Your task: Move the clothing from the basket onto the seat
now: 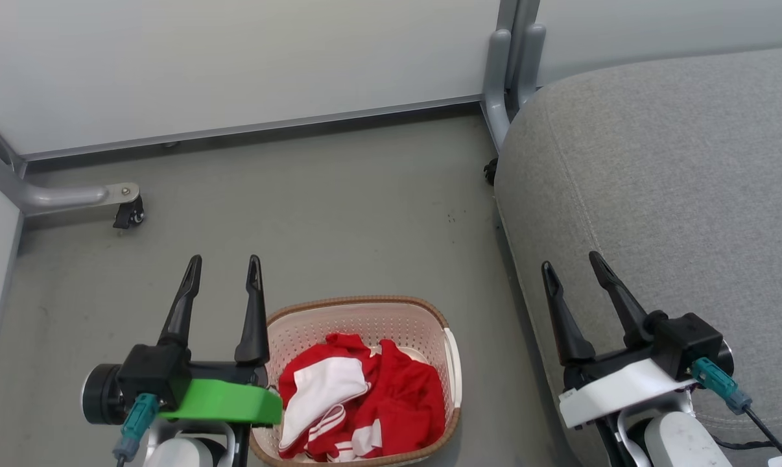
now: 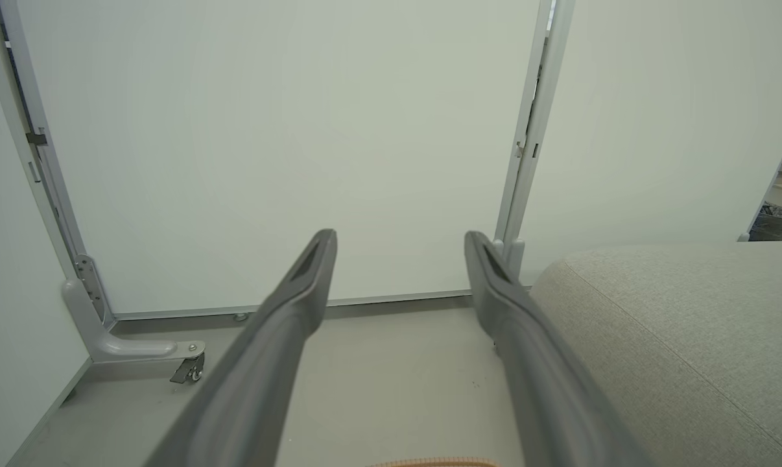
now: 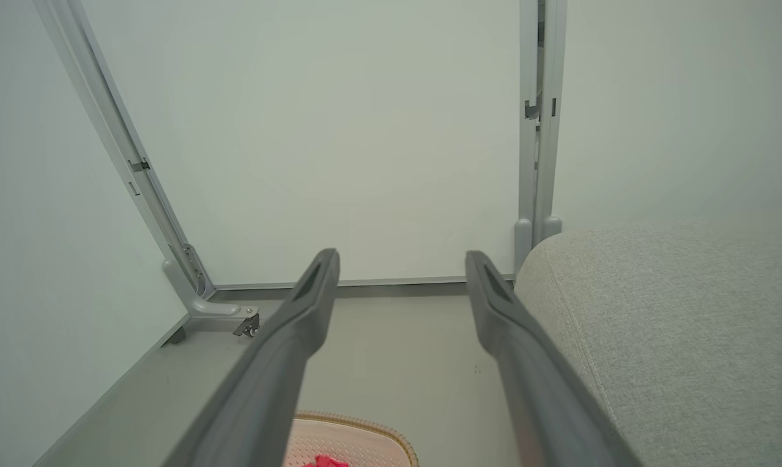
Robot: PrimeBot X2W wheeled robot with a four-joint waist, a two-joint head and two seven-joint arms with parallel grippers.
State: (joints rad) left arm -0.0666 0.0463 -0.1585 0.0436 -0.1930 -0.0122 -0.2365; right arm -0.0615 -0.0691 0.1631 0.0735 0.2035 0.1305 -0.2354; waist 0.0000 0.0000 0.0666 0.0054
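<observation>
The basket (image 1: 423,318) stands on the floor at the bottom centre of the head view, cream with a brown rim. Red clothing (image 1: 391,395) with white panels and stripes lies bunched inside it. The grey seat (image 1: 676,188) rises on the right, close beside the basket. My left gripper (image 1: 225,267) is open just left of the basket, fingers pointing away over the floor. Open too, my right gripper (image 1: 571,261) hovers at the seat's left edge. The left wrist view has my left gripper (image 2: 399,241) and the seat (image 2: 683,324). In the right wrist view, my right gripper (image 3: 401,261) spans the floor above the basket rim (image 3: 358,421).
White partition panels (image 1: 235,65) on grey metal frames close off the back and left. A caster foot (image 1: 128,211) sticks out on the left floor and another partition post (image 1: 504,97) stands beside the seat's far corner. Grey floor (image 1: 313,214) lies open beyond the basket.
</observation>
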